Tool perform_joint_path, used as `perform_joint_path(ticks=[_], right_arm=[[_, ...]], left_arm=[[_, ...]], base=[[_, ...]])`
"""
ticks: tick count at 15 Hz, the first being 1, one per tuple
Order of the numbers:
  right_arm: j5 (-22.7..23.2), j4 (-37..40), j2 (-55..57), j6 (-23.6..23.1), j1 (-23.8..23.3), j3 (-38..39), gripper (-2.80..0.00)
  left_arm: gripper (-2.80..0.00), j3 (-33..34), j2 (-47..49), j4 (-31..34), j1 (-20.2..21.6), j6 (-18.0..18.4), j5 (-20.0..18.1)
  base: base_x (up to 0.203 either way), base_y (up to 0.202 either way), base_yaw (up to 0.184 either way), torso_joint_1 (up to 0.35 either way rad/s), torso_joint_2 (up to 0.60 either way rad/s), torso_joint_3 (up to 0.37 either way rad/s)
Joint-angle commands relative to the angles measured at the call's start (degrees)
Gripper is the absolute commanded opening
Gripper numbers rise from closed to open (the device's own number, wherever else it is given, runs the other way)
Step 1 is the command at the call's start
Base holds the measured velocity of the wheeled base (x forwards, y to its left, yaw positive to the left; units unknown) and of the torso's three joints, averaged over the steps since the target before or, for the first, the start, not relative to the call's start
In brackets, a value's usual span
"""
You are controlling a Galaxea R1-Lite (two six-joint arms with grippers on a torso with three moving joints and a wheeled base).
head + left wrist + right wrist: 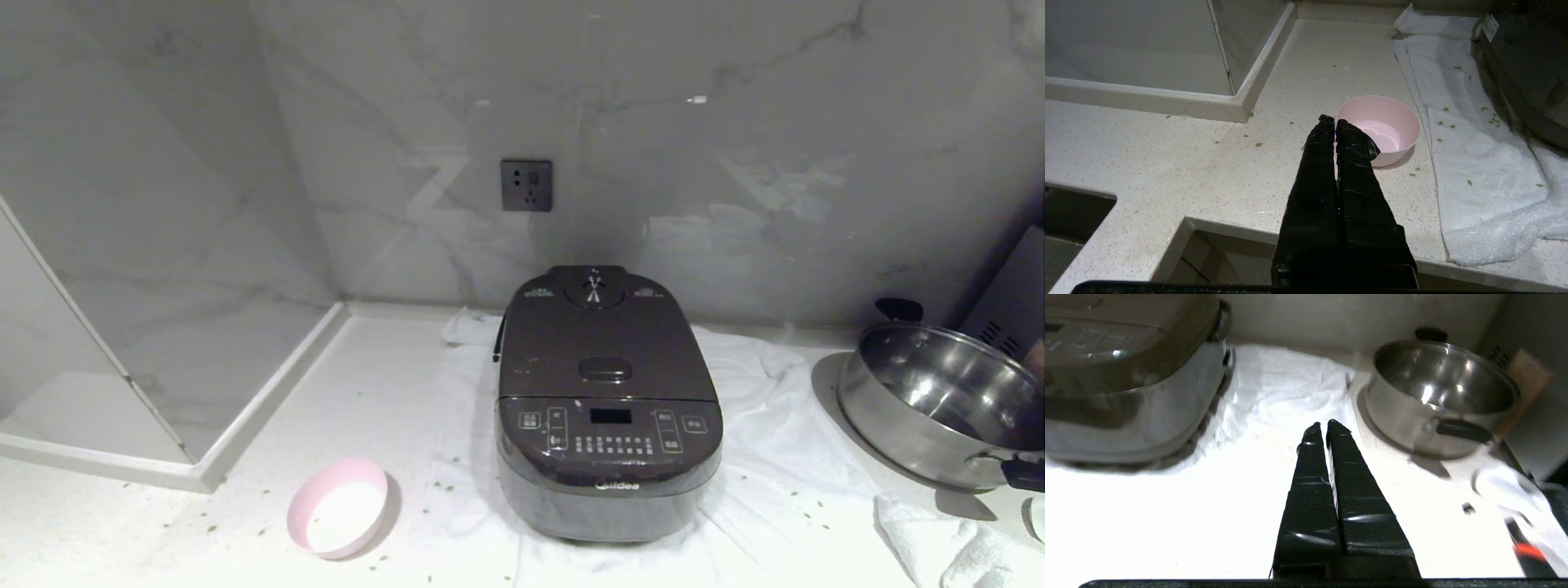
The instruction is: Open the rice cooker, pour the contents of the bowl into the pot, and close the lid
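Rice cooker (608, 425): dark brown-grey body, glossy front panel with pale button markings, small black display, white "Midea" logo.
Lid (600, 343): same brown-grey, matte.
Bowl (337, 507), left of cooker: pale pink outside and inside.
Green bits (1453, 126): bright green specks on towel and counter near bowl.
Towel (784, 457) under cooker: white.
Counter (1167, 163): off-white, finely speckled.
Wall (735, 122) behind cooker: grey-veined marble.
Socket (526, 185): dark grey.
Steel pan (939, 400), right of cooker: shiny silver, black handles.
Left gripper (1335, 121), right gripper (1326, 425): glossy black.

The closed lid (604, 343) hides the pot. The steel pan (947, 400) is cut by the right edge of the head view. The panel labels on the rice cooker (608, 425) are too small to read.
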Motion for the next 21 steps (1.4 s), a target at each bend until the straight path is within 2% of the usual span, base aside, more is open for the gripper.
perform_joint_path(ticks=[1, 3, 12, 14, 21], right_arm=[[0.64, -7.98, -0.05, -0.4, 0.06, 4.59, -2.8], [1.92, -3.5, -0.05, -0.54, 0.09, 4.51, -2.8], [2.0, -4.23, -0.05, 1.36, 0.09, 4.56, -2.8], [2.0, -4.4, 0.04, 3.8, 0.09, 4.56, -2.8], [1.71, -4.31, -0.05, 4.08, 0.18, 4.47, -2.8]], left_arm=[[-2.8, 0.07, -0.1, 0.09, 0.17, 0.32, -0.46], [-2.8, 0.08, -0.1, 0.01, 0.14, 0.41, -0.72], [-2.8, 0.08, -0.1, 0.01, -0.01, 0.49, -0.81], [-2.8, 0.08, -0.01, 0.01, 0.0, 0.49, -0.81], [-2.8, -0.01, -0.1, 0.01, 0.08, 0.58, -0.81]], base=[[0.0, 0.0, 0.0, 0.0, 0.0, 0.0], [0.0, 0.0, 0.0, 0.0, 0.0, 0.0], [0.0, 0.0, 0.0, 0.0, 0.0, 0.0], [0.0, 0.0, 0.0, 0.0, 0.0, 0.0], [0.0, 0.0, 0.0, 0.0, 0.0, 0.0]])
